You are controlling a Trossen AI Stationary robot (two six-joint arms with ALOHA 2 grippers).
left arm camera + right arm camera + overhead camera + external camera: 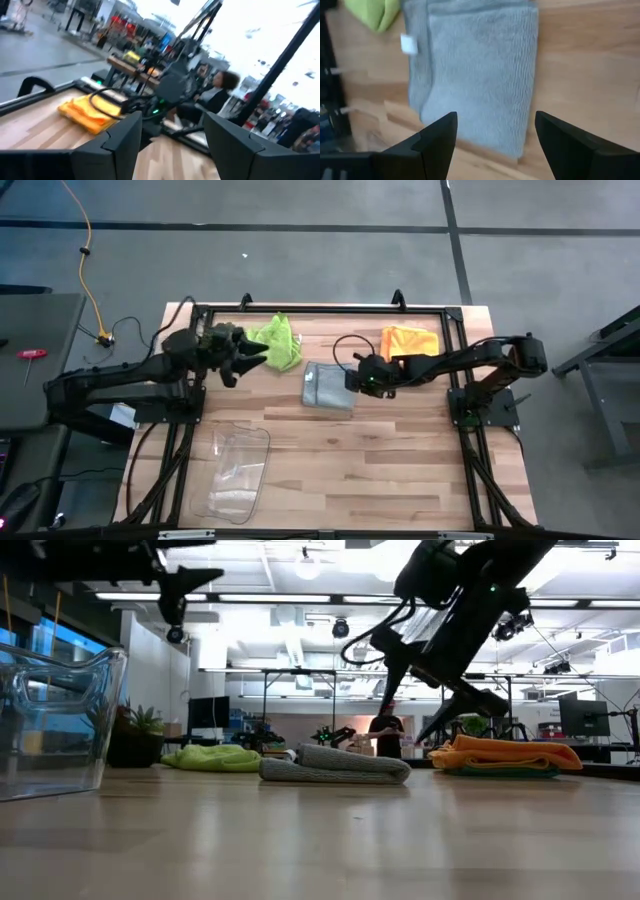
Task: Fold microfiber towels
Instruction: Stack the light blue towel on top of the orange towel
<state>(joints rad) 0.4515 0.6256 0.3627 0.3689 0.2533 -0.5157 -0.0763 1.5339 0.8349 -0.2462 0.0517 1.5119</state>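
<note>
High view shows the grey towel (328,387) lying folded near the middle of the tabletop (380,470), a neat rectangle that looks finished, which would explain why neither arm has hold of it. The right claw (352,376) hangs just beside the towel's right edge and above it; its own wrist view looks down between two widely parted fingers (437,137) onto the grey cloth, with nothing between them, so it reads as empty and clear of the fold. The left claw (250,358) is raised at the far left of the tabletop, well above the table and just left of the lime green towel (277,340), which lies crumpled rather than folded; its fingers (122,140) also stand apart and hold nothing. That crumpled cloth is probably the next one to be spread and folded, hence the left arm's position there. The orange towel (411,340) sits folded at the far right corner, stacked on a darker cloth visible in the low view, likely a pile of done pieces. A clear plastic bin (236,472) stands at the near left, well apart from the towels.
</note>
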